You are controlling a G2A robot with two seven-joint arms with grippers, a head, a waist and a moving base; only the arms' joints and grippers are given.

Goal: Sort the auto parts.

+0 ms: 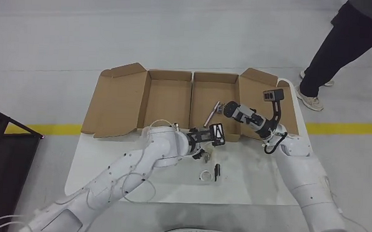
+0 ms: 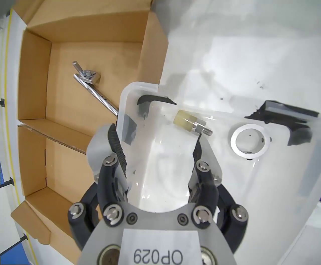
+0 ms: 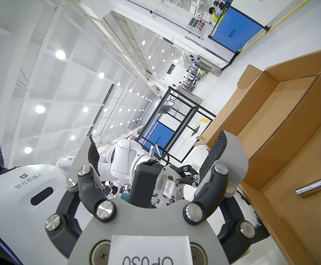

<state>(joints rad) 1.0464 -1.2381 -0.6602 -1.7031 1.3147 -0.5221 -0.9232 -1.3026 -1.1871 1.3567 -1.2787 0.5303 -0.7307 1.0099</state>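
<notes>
Cardboard box (image 1: 168, 99) sits open at the far side of the white table (image 1: 252, 181), flaps folded out, two compartments side by side. In the one on the robot's right lies a metal rod (image 1: 211, 113), slanted across the floor, and the left wrist view picks out a small bracket (image 2: 89, 75) bolted near its end. The right gripper (image 1: 229, 110) hangs at that compartment, just beside the rod, turned sideways towards the other arm. Its fingers (image 3: 220, 148) are spread wide with nothing between them, and the rod's shiny tip (image 3: 308, 188) shows on the box floor (image 3: 275, 140) off to one side.

Over to the left gripper (image 1: 217, 135), which hovers just in front of the box's near wall, above a clear plastic tray (image 2: 123, 100). It is only partly open, and it grips nothing. Below it lies a small yellowish stud (image 2: 191, 123) with a metal hex and a threaded tip. One fingertip (image 2: 199, 146) shows just beside that thread, though whether it touches cannot be told. Nearby in the tray rest a white ring (image 2: 250, 144), a black block (image 2: 288, 118) beyond it, and a curved black clip (image 2: 153, 99) at the tray's corner nearest the box. The top view shows the ring and the black block together on the near side of the left gripper
</notes>
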